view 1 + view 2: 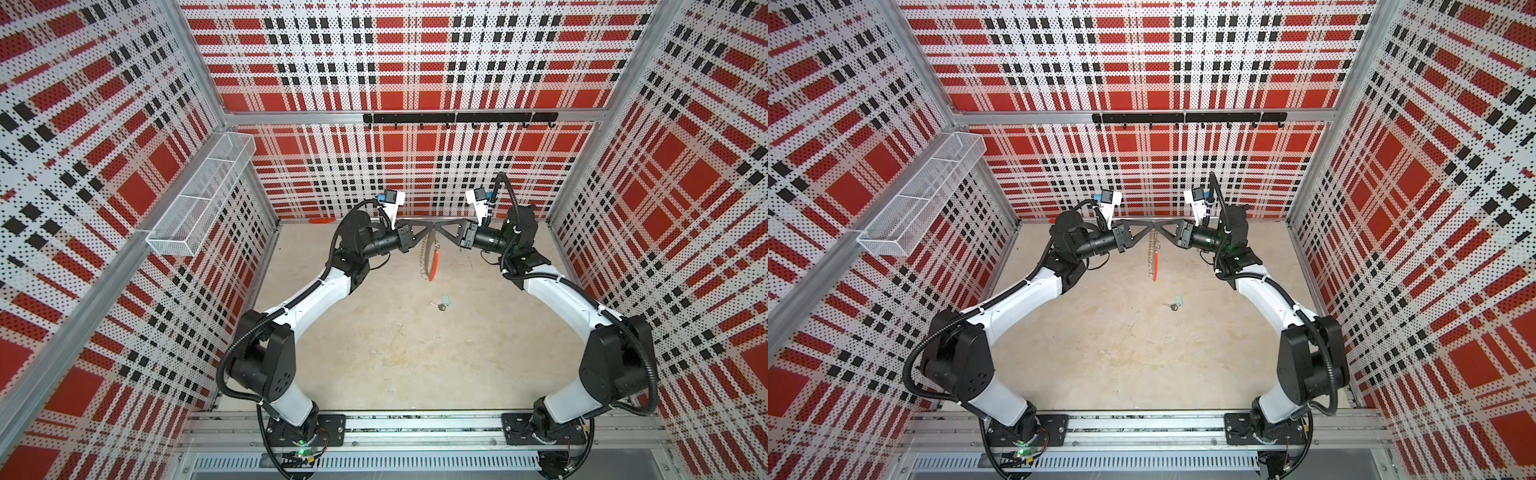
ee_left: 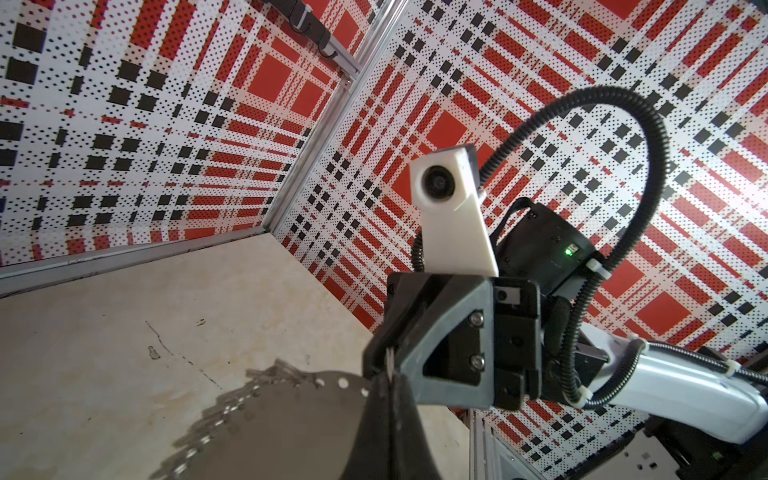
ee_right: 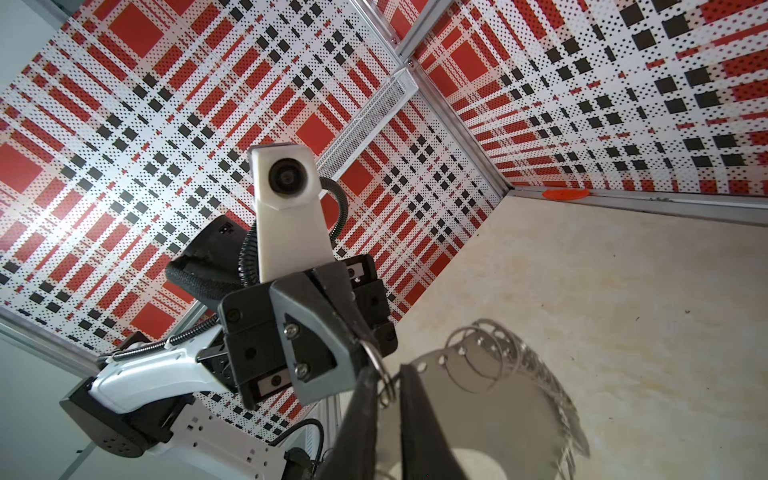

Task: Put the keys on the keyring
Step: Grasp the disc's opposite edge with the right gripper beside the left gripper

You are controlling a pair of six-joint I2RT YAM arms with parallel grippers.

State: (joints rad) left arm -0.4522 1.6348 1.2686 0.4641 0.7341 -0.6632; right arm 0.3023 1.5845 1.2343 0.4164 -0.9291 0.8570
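Beige tabletop (image 1: 374, 353): silver mint-tagged key (image 1: 441, 306) lies below hanging dark grey keyring (image 1: 433, 259).
Left gripper (image 1: 431, 226): clamps keyring.
Right gripper (image 1: 438, 228): pinches silver wire clip (image 3: 386, 382).

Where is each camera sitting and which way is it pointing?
Both top views: high above the arm bases, looking down; left arm and right arm show whole, left tool and right tool meeting at the hanging keyring, keys on the table.
Left wrist: on the left arm, looking along its own tool across at the right tool.
Right wrist: on the right arm, looking along its own tool back at the left tool.
Shared: both wrist views catch the keyring's grey plate.
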